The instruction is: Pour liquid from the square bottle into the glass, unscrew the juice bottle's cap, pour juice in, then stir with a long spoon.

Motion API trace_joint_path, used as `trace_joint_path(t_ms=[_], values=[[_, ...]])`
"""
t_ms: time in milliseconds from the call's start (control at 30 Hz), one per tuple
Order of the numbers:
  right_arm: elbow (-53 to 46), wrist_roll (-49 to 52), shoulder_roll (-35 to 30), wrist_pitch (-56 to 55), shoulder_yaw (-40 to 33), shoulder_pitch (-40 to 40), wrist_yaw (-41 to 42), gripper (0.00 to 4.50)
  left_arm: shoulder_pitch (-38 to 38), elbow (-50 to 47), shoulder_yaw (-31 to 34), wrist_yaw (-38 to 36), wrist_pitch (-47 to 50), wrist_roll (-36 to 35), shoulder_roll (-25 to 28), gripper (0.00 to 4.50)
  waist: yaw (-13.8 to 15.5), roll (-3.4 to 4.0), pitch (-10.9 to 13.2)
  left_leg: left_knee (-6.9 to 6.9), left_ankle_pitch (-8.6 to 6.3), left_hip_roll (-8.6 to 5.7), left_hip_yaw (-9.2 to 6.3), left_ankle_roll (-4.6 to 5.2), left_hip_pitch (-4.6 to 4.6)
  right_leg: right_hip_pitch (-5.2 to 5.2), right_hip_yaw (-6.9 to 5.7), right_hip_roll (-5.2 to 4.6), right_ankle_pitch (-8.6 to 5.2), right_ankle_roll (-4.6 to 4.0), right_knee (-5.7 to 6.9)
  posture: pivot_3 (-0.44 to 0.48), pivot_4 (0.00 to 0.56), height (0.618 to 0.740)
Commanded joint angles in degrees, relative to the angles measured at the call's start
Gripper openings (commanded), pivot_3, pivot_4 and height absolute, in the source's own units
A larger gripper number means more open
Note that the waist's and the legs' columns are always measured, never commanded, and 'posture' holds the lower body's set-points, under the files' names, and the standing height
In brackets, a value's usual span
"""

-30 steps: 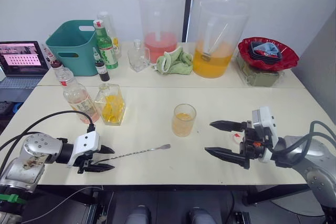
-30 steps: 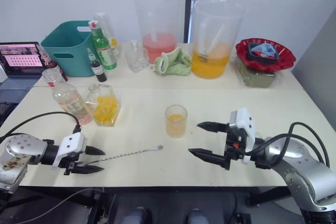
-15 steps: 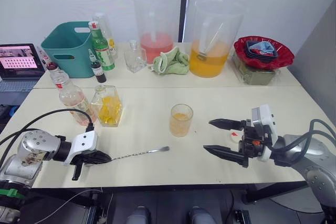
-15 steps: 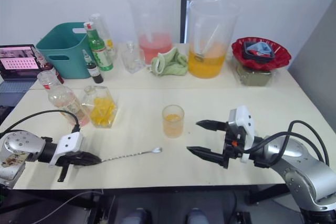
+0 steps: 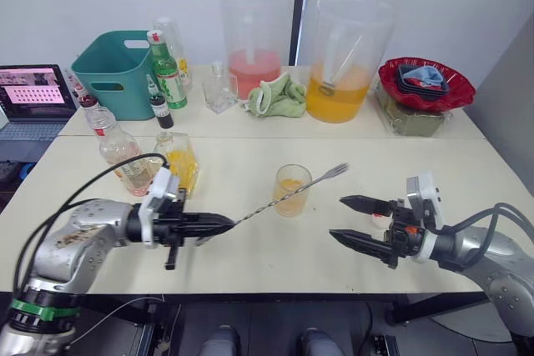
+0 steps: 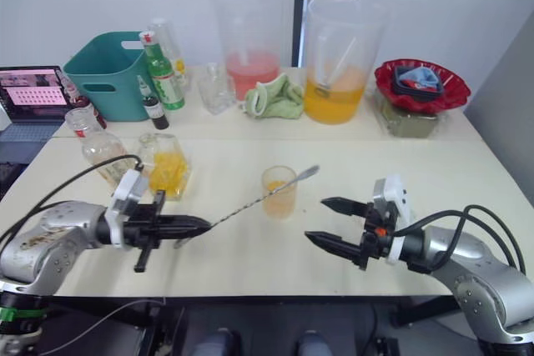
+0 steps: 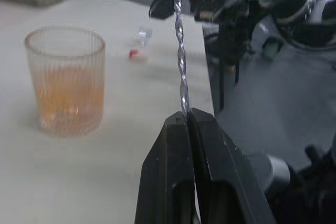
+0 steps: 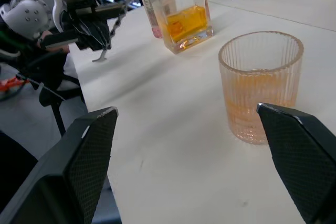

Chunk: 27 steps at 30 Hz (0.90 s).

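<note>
Long spoon point(image 5: 288, 196) pinched in left claw point(image 5: 224, 223), raised

The long spoon point(image 5: 284, 198) is lifted off the counter, slanting up over the ribbed glass point(image 5: 292, 190) of orange liquid. The square bottle point(image 5: 180, 163) and juice bottle point(image 5: 119, 150) stand side by side.
</note>
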Motion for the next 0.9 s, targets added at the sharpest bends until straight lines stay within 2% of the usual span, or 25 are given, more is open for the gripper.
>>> trace_joint_path(t_ms=[33, 167, 300, 600, 733, 900], values=[[-5.6, 10.0, 4.5, 2.2, -0.1, -3.5, -8.9, 4.5, -1.1, -4.6, 0.8, 5.4, 2.2, -2.5, -2.6, 0.03, -0.3, 0.0, 0.0, -0.01, 0.0, 0.01, -0.01, 0.0, 0.02, 0.0, 0.0, 0.01, 0.0, 0.0, 0.0, 0.0, 0.15, 0.74], [-6.1, 17.2, 12.0, 2.6, 1.4, -6.9, -21.5, 4.5, -1.1, -6.6, -0.1, 8.7, 3.3, -3.0, -5.4, 0.03, -0.2, 0.0, 0.0, 0.0, 0.0, -0.03, -0.05, 0.0, 0.01, 0.01, 0.0, -0.01, 0.0, -0.01, 0.02, 0.0, 0.15, 0.74], [-7.2, 24.7, 15.8, 1.8, 2.0, -8.4, -28.9, 4.5, -1.0, -6.8, -0.6, 9.3, 3.2, -2.3, -5.9, 0.03, 0.4, 0.0, 0.0, 0.01, 0.01, -0.1, -0.05, -0.01, 0.0, 0.01, 0.02, -0.05, 0.01, -0.01, 0.02, 0.0, 0.15, 0.74], [-8.1, 30.0, 17.2, 1.0, 4.7, -9.9, -35.8, 4.5, -2.8, -5.9, -1.6, 10.4, 3.1, -2.2, -7.1, 0.03, 0.1, 0.0, 0.0, 0.0, 0.01, -0.09, -0.03, 0.0, 0.0, 0.0, 0.02, -0.04, 0.01, -0.01, 0.0, 0.0, 0.15, 0.74], [-8.0, 30.7, 17.1, 0.2, 4.9, -9.7, -36.9, 3.38, -3.1, -5.4, -1.5, 10.7, 3.0, -2.1, -7.3, 0.0, 0.2, 0.0, 0.0, 0.0, 0.01, -0.09, -0.04, 0.0, 0.0, 0.0, 0.01, -0.03, 0.0, -0.01, 0.0, 0.0, 0.15, 0.74], [-7.2, 30.8, 17.0, -0.2, 4.6, -9.8, -37.6, 1.55, -3.1, -5.2, -1.4, 10.5, 3.0, -2.1, -7.1, 0.0, 0.2, 0.0, 0.0, 0.0, 0.01, -0.09, -0.04, 0.0, 0.0, 0.0, 0.01, -0.03, 0.0, -0.01, 0.0, 0.0, 0.15, 0.74]])
